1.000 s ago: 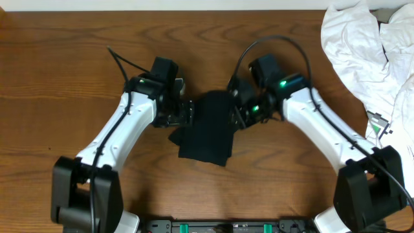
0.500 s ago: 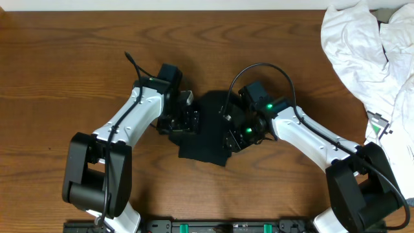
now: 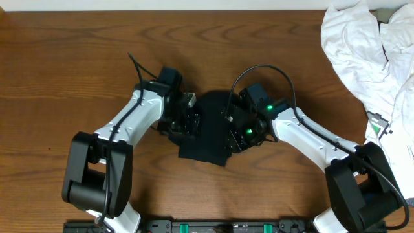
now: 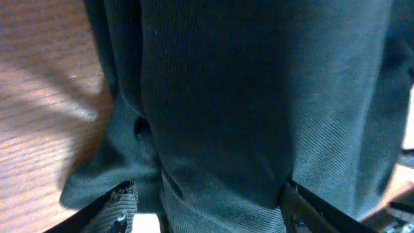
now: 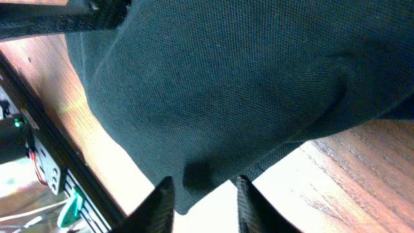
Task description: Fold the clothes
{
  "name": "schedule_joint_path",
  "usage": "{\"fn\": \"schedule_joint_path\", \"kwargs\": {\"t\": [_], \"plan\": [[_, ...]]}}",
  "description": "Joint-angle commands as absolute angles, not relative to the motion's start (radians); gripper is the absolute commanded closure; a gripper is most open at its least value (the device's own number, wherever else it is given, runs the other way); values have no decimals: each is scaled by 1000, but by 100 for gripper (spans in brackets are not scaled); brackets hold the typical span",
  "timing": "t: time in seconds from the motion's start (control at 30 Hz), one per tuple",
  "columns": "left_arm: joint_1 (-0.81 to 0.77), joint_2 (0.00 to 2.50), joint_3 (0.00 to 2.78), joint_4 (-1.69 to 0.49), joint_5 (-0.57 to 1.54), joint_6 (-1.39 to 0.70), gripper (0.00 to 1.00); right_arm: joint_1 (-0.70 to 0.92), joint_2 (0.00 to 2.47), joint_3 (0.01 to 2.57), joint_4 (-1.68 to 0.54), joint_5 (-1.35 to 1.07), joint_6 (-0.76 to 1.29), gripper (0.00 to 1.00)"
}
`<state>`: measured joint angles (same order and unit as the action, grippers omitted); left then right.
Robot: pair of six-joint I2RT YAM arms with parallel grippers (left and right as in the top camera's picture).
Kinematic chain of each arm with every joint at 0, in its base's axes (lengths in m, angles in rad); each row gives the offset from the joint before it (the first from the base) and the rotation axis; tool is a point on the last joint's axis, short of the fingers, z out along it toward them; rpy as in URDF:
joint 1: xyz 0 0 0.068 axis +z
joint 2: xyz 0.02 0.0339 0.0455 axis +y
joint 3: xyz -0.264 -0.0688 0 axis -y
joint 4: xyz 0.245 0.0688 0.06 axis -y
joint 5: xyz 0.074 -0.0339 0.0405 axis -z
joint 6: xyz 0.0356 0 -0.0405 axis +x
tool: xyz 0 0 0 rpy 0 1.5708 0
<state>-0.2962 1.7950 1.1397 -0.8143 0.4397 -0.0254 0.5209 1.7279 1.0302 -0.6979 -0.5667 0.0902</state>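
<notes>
garment (image 3: pixel 208 133) laid part-folded mid-counter (image 3: pixel 77 58), between both hands. left hand (image 3: pixel 189 123) spread wide, released, set over left edge, likely to pin fold flat. right hand (image 3: pixel 233 134) narrowly parted at right hem, nothing clamped; regrasp judged next.

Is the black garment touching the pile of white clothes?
Apart. The overhead view shows the black garment mid-table and the white clothes at the right edge, with a wide stretch of bare table between them.
</notes>
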Motion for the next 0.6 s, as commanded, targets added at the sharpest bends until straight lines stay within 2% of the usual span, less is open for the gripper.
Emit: {"fn": "schedule_joint_path", "kwargs": {"t": [0.0, 0.1, 0.17, 0.23, 0.47, 0.57], "plan": [[-294, 1804, 1082, -777, 454, -7, 29, 525, 1741, 1020, -690, -564, 101, 80], [-294, 1804, 1068, -756, 472, -7, 33, 525, 1741, 1020, -688, -548, 101, 91], [-294, 1804, 1068, -749, 472, -7, 42, 525, 1741, 1020, -688, -538, 101, 95], [-294, 1804, 1068, -745, 472, -7, 46, 525, 1741, 1020, -687, -538, 101, 99], [-294, 1804, 1068, -747, 472, -7, 48, 525, 1741, 1020, -688, -535, 101, 99], [-293, 1804, 1068, -754, 472, -8, 67, 525, 1741, 1019, -696, -435, 175, 99]]}}
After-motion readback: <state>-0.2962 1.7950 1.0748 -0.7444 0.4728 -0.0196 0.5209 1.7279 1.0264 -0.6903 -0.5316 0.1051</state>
